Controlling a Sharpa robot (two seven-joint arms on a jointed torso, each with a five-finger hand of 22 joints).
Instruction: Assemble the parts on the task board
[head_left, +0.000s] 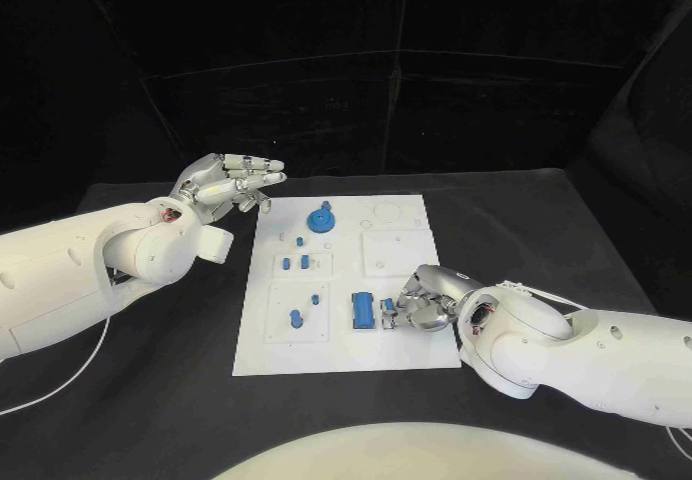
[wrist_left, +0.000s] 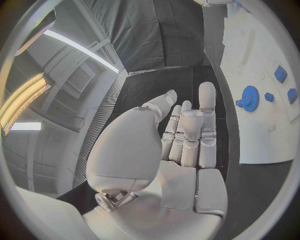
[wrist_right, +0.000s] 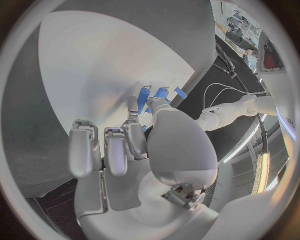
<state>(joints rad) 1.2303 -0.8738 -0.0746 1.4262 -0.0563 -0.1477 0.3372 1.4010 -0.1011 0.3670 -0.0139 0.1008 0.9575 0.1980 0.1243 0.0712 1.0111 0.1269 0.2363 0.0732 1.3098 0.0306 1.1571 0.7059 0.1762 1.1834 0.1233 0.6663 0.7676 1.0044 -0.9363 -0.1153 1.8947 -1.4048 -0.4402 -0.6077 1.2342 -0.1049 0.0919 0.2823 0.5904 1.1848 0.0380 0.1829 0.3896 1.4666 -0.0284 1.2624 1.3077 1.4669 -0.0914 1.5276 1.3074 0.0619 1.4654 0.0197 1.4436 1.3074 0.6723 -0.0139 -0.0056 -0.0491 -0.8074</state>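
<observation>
The white task board lies in the middle of the black table. On it stand a blue gear, several small blue pegs and a blue block. My right hand is down on the board's near right part, beside the block. Its thumb and one finger pinch a small blue part, and the other fingers are curled in. My left hand hovers by the board's far left corner with its fingers straight and nothing in it. The gear lies just beyond those fingers.
Round and square recesses mark the board's far right part. Black table stretches on both sides of the board, and a dark curtain closes the back.
</observation>
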